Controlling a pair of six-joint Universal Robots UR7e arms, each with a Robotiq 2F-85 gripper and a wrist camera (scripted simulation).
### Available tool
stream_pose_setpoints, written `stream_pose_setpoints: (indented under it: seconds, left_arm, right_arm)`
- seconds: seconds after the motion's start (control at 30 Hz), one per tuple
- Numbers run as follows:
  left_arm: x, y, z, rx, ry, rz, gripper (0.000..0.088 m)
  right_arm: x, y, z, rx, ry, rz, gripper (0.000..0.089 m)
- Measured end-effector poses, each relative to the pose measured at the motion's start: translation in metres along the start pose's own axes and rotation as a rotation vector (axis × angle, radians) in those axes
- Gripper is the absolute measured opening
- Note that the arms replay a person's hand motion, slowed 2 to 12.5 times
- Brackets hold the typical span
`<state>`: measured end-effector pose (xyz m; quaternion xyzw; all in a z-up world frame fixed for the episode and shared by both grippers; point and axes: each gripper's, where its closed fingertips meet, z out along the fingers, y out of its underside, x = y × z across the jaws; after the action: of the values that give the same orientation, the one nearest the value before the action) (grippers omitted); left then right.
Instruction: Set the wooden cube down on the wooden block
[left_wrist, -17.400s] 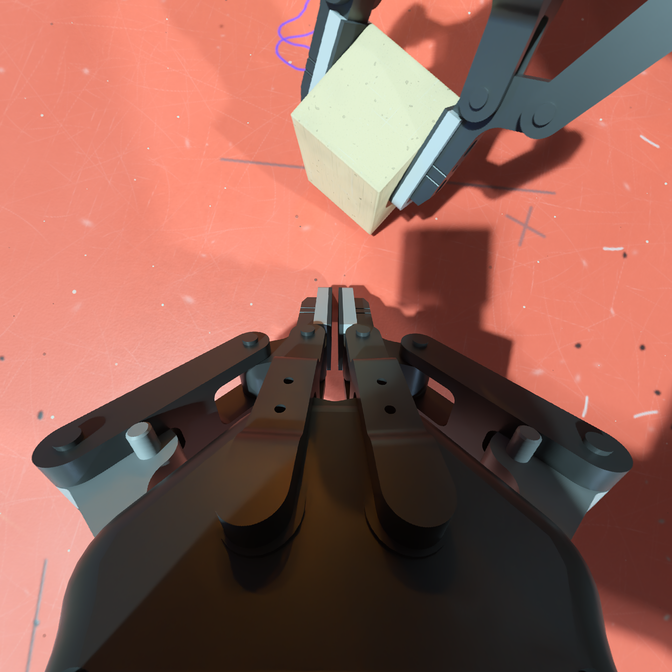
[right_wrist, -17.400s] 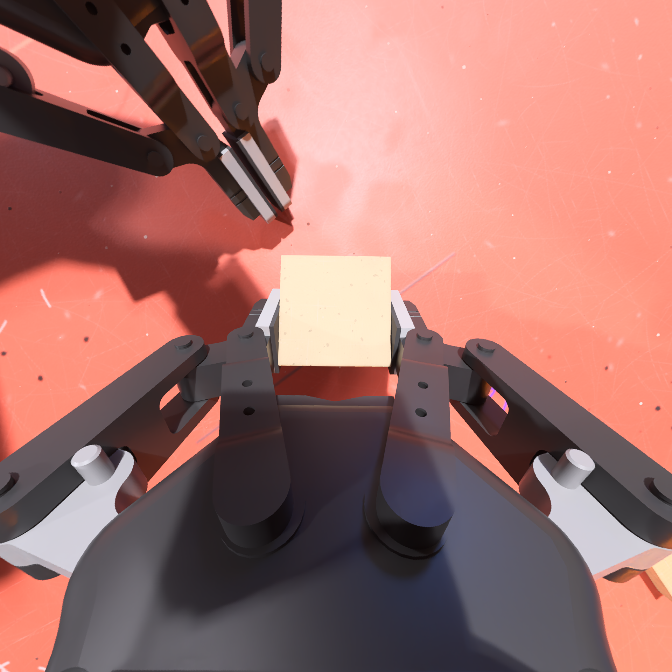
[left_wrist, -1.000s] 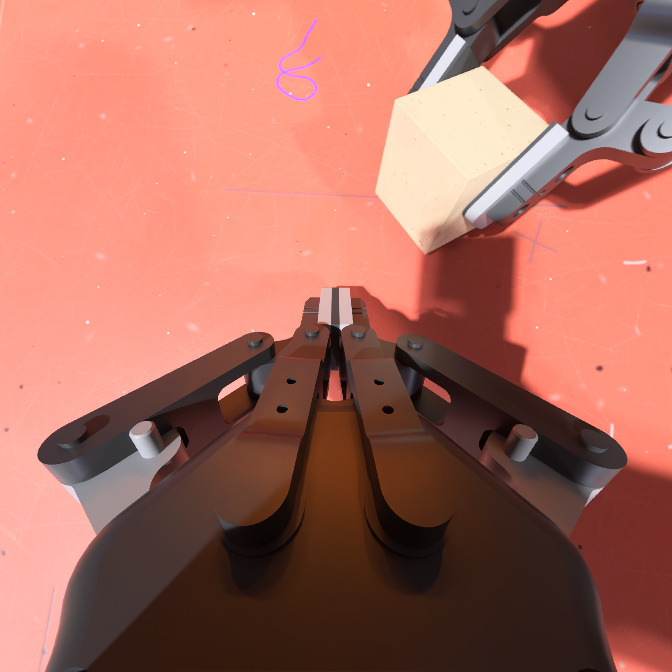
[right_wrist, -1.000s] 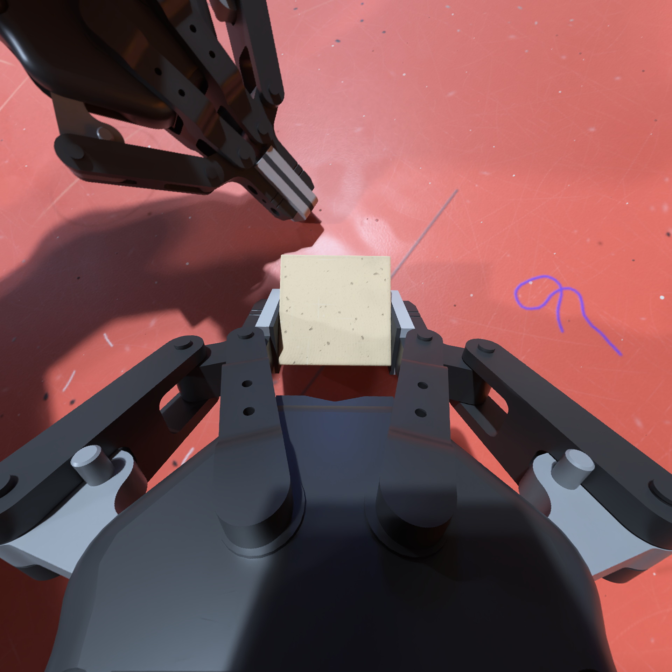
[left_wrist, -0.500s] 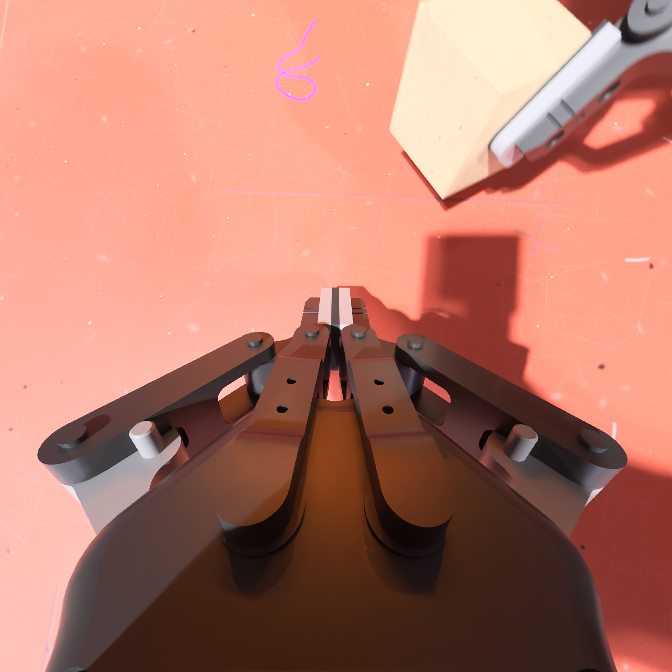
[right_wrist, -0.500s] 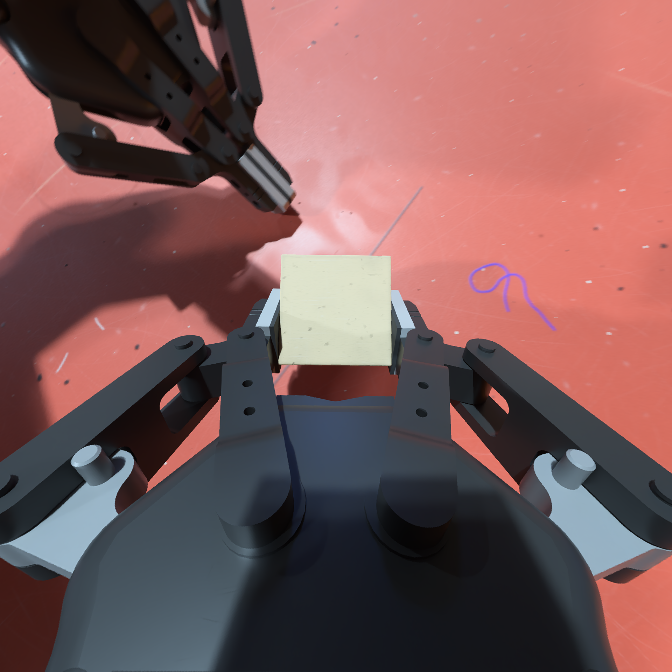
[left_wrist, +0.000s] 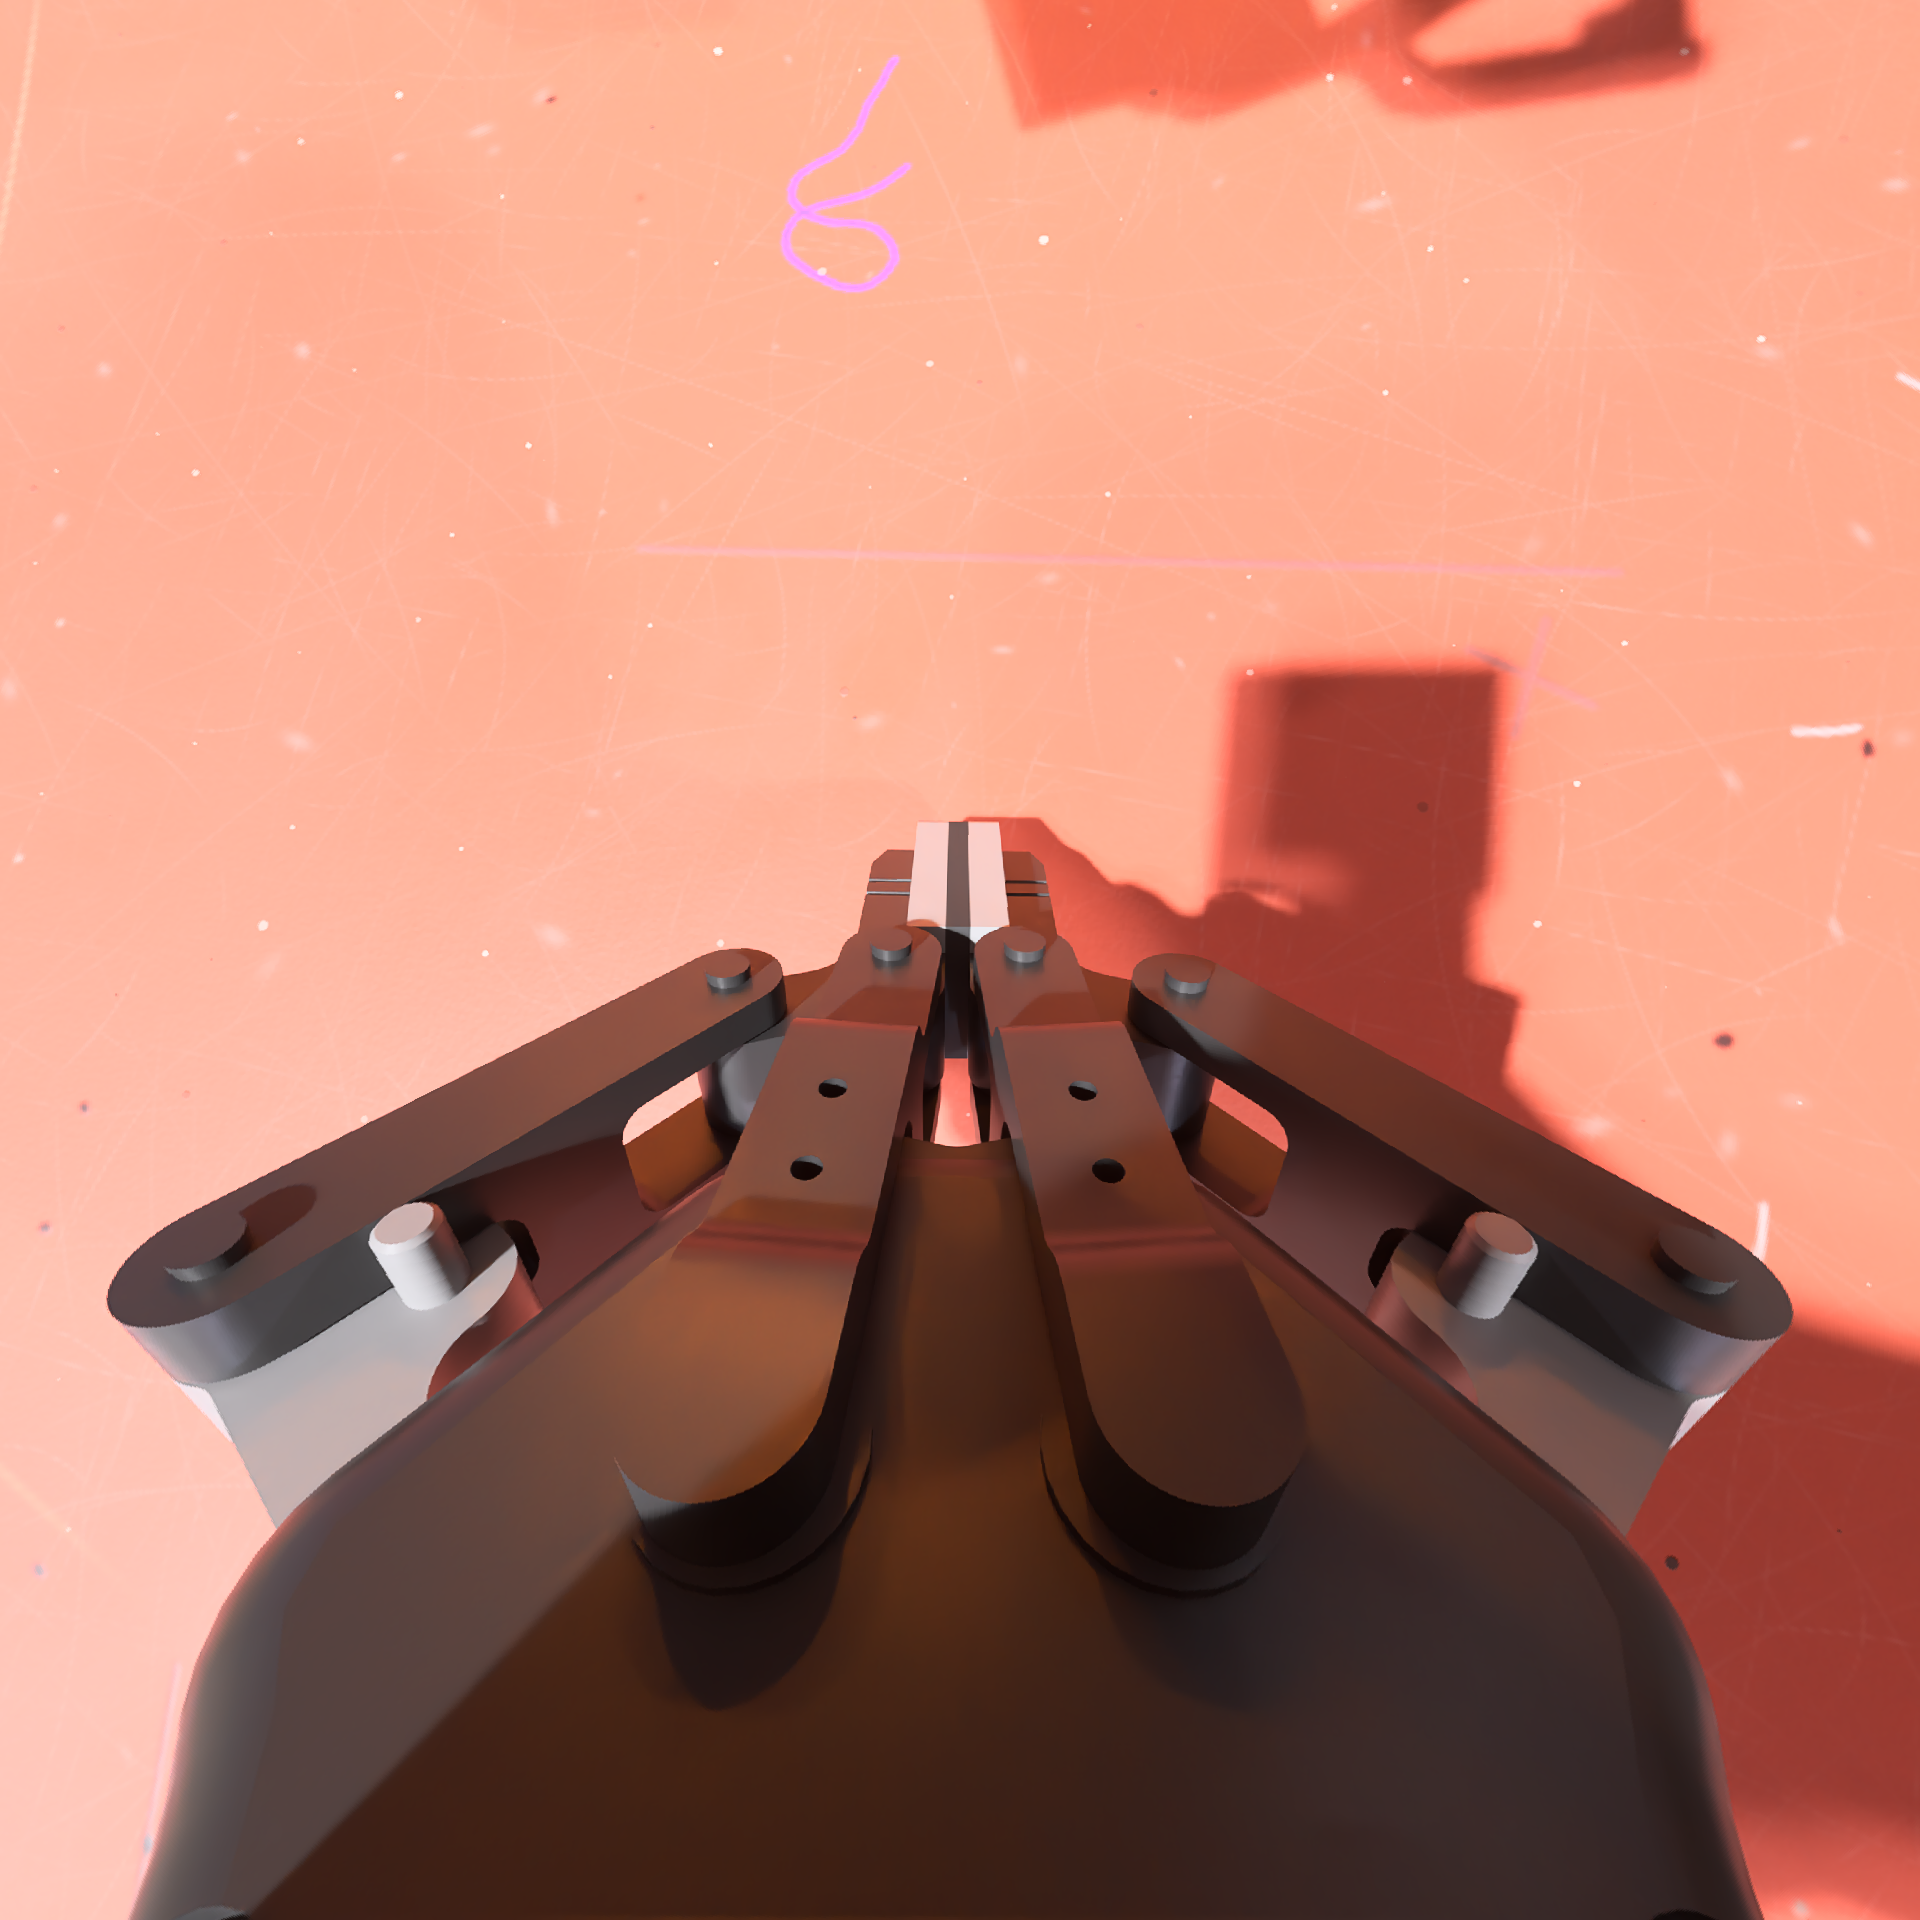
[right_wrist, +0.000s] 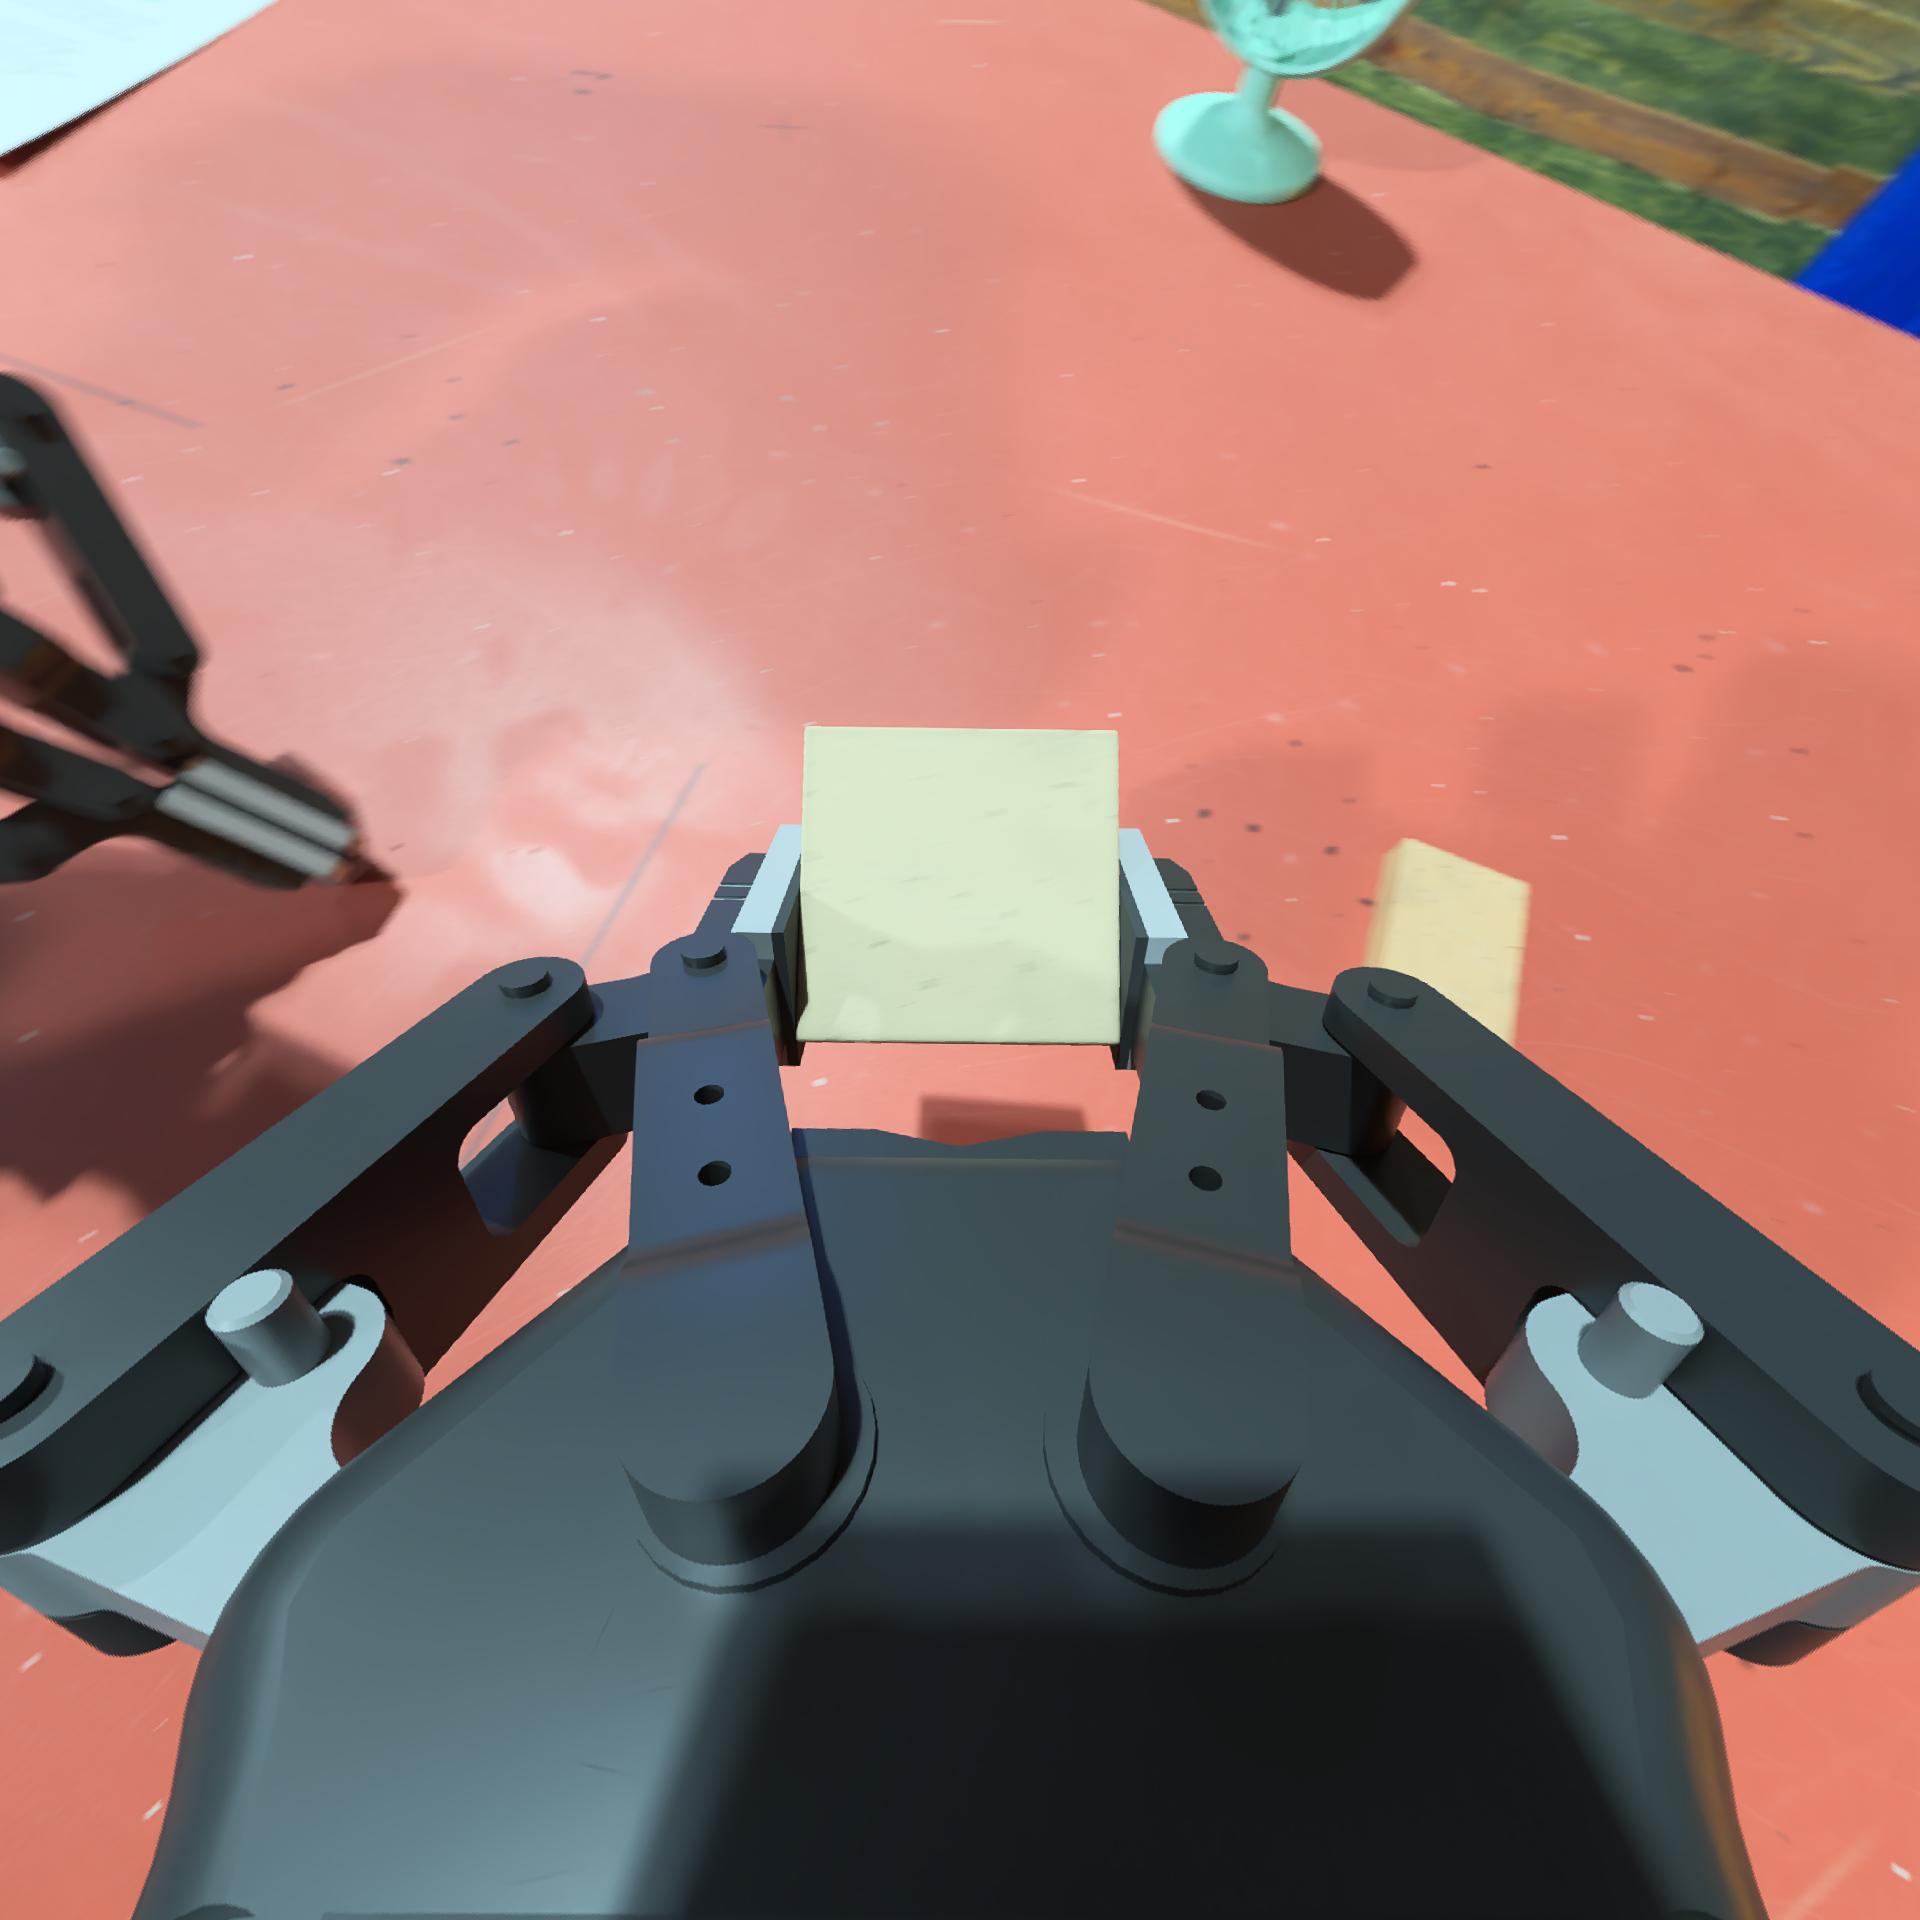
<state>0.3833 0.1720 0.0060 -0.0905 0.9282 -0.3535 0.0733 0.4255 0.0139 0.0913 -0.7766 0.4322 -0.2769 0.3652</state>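
Observation:
My right gripper (right_wrist: 958, 862) is shut on the pale wooden cube (right_wrist: 958, 883) and holds it above the red table. The wooden block (right_wrist: 1449, 935), a pale upright slab, stands on the table just to the right of the cube, partly hidden behind my right finger link. My left gripper (left_wrist: 957, 862) is shut and empty, low over the table; it also shows at the left edge of the right wrist view (right_wrist: 260, 821). The cube is out of the left wrist view; only its shadow shows there.
A teal stemmed glass (right_wrist: 1247, 125) stands at the far right of the red table (right_wrist: 935, 416). Beyond the table's far right edge lie green, brown and blue surfaces. A purple squiggle (left_wrist: 842, 208) marks the table ahead of the left gripper.
My right gripper has lifted and swung with the cube, out of the left wrist view; the wooden block and the glass have come into its view. The left gripper has stayed still.

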Motion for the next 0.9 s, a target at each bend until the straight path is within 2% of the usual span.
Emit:
stream_pose_setpoints:
  seconds: [0.2,0.43,0.67,0.9]
  left_arm:
    - [0.0,0.0,0.0,0.001,-0.004,0.004,0.0]
    - [0.0,0.0,0.0,0.001,-0.007,0.008,0.0]
    - [0.0,0.0,0.0,0.002,-0.009,0.01,0.0]
    - [0.0,0.0,0.0,0.002,-0.01,0.011,0.0]
  right_arm:
    - [0.057,-0.007,0.007,-0.029,0.147,0.048,0.0445]
    - [0.106,-0.002,0.024,-0.1,0.232,0.132,0.0445]
    - [0.139,0.012,0.042,-0.177,0.286,0.192,0.0445]
    - [0.155,0.028,0.056,-0.234,0.301,0.232,0.0445]
